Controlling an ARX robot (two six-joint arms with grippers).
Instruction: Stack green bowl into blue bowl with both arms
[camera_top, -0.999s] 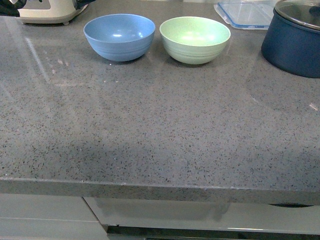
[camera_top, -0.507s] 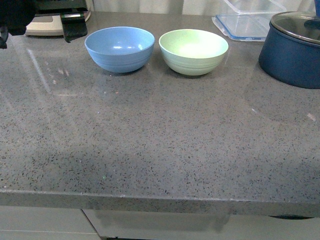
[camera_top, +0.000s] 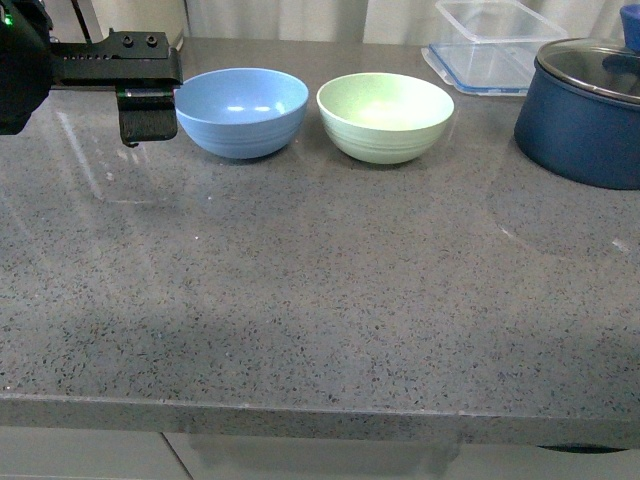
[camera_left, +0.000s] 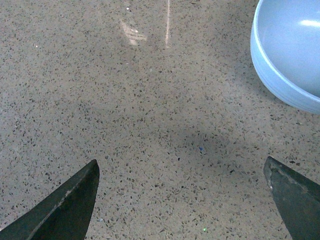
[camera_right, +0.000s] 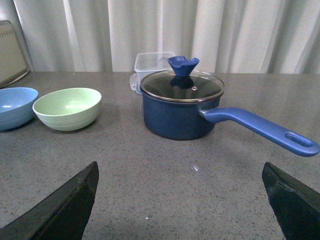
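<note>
The blue bowl (camera_top: 242, 110) and the green bowl (camera_top: 385, 115) stand upright side by side at the back of the grey counter, blue on the left, a small gap between them. Both are empty. My left gripper (camera_top: 148, 125) hovers just left of the blue bowl, open and empty. In the left wrist view the gripper (camera_left: 181, 162) has bare counter between its jaws, with the blue bowl's rim (camera_left: 280, 75) off to one side. My right gripper (camera_right: 180, 165) is open and empty over the counter. It sees the green bowl (camera_right: 67, 107) and blue bowl (camera_right: 15, 105) ahead. It is out of the front view.
A dark navy pot with a glass lid (camera_top: 580, 120) stands right of the green bowl; its long blue handle (camera_right: 260, 127) sticks out toward the right gripper's side. A clear plastic container (camera_top: 490, 45) lies behind. The counter's front edge (camera_top: 320, 415) runs along the bottom.
My left gripper has come in from the far left and down, and now sits next to the blue bowl. The front view has tilted slightly. The bowls have not moved.
</note>
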